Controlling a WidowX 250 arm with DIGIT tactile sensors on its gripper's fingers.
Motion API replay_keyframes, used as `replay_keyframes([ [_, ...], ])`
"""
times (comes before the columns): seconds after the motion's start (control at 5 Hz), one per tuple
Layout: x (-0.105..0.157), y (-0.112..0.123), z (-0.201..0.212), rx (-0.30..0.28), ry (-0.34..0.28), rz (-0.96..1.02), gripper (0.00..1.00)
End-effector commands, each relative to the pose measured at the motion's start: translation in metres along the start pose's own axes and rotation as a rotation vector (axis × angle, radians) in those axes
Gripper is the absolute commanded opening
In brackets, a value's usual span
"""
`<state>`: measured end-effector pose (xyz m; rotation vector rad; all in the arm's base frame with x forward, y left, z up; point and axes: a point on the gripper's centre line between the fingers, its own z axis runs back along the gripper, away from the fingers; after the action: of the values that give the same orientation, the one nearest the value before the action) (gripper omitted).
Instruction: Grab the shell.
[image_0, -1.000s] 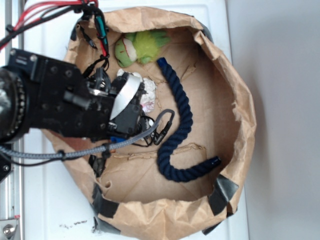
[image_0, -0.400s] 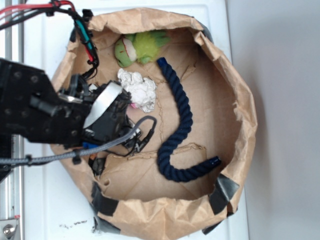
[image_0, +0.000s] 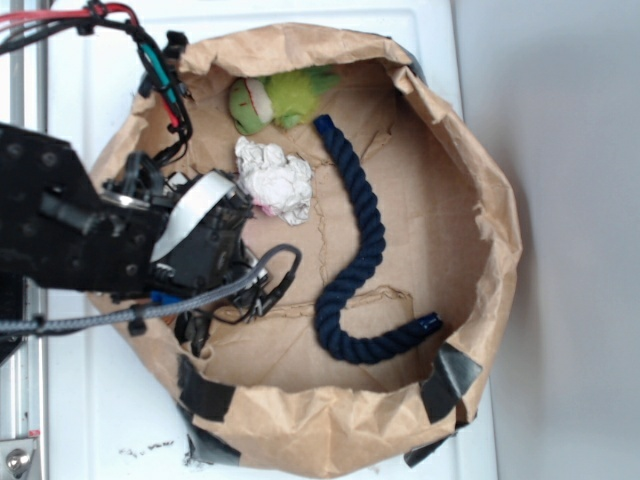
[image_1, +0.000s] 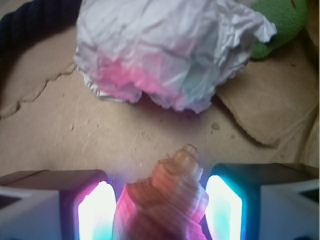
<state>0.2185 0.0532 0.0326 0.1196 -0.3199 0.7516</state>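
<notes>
Arm and end effector (image_0: 262, 290) pulled back from the paper wad (image_0: 273, 178), toward the bag's left rim. Wad, half covered a second ago, now fully exposed. Cable loop trailed along with the arm, away from the wad.

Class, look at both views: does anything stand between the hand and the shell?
Nothing visible does. In the wrist view the shell already sits between the two fingers of the hand. The paper wad lies beyond it, apart.
</notes>
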Motion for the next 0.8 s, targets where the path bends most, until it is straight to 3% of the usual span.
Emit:
replay_keyframes([
  [0.0,0.058,-0.029,0.071,-0.013,0.017,0.042,0.00],
  [0.4,0.094,-0.031,0.110,0.021,0.021,0.074,0.00],
  [0.6,0.104,-0.030,0.123,-0.002,0.055,0.085,0.00],
])
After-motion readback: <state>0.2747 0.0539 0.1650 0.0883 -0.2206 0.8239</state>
